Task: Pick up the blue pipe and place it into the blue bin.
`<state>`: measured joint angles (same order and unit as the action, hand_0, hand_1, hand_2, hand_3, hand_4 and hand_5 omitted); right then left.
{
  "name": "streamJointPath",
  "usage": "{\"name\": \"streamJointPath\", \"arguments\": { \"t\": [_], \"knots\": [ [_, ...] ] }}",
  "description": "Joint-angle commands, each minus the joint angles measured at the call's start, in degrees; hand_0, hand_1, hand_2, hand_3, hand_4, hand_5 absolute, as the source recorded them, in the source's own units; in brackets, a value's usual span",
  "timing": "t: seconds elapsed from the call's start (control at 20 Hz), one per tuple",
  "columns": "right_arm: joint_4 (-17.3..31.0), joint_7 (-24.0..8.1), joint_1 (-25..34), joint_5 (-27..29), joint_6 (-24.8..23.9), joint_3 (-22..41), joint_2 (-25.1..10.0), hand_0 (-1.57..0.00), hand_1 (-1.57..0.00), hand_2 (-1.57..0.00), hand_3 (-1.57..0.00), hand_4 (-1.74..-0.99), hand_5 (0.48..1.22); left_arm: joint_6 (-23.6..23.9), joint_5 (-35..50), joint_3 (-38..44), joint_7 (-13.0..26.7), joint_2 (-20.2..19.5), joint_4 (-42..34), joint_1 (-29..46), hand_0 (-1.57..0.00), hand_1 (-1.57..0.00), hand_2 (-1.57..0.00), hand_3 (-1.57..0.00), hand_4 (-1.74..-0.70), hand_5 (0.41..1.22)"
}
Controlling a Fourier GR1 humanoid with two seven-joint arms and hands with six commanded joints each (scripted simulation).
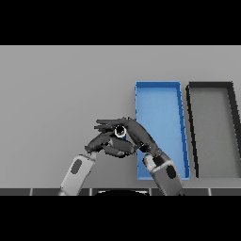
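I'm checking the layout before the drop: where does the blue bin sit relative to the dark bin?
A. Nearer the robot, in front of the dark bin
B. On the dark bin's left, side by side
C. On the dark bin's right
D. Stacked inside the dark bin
B: the blue bin lies immediately left of the dark bin, both running lengthwise away from the robot.
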<state>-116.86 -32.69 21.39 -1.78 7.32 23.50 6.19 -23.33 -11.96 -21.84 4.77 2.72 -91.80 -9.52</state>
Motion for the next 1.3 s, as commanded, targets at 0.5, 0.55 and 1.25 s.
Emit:
{"name": "streamJointPath", "arguments": {
  "t": [0.5,0.55,1.25],
  "knots": [
    [2.49,-2.22,26.13,20.18,-18.53,-16.64,-24.31,-1.57,-1.57,-1.57,-1.57,-1.741,1.221,-0.47,0.81,0.16,2.67,-0.01,-0.64,-0.37,0.0,0.0,0.0,0.0,-0.9,0.43],
    [3.93,-2.21,27.17,21.69,-19.75,-18.28,-27.5,-1.57,-1.57,-1.57,-1.57,-1.741,1.221,-0.7,0.64,0.25,2.61,-0.7,-0.69,0.04,0.0,0.0,0.0,0.0,-0.89,0.428],
    [-2.2,-2.25,-7.54,26.42,-25.1,-25.77,-37.88,-1.57,-1.57,-1.57,-1.57,-1.741,1.221,-0.61,0.53,-0.16,0.73,-1.7,-1.63,1.3,0.0,0.0,0.0,0.0,-0.87,0.422]
  ]
}}
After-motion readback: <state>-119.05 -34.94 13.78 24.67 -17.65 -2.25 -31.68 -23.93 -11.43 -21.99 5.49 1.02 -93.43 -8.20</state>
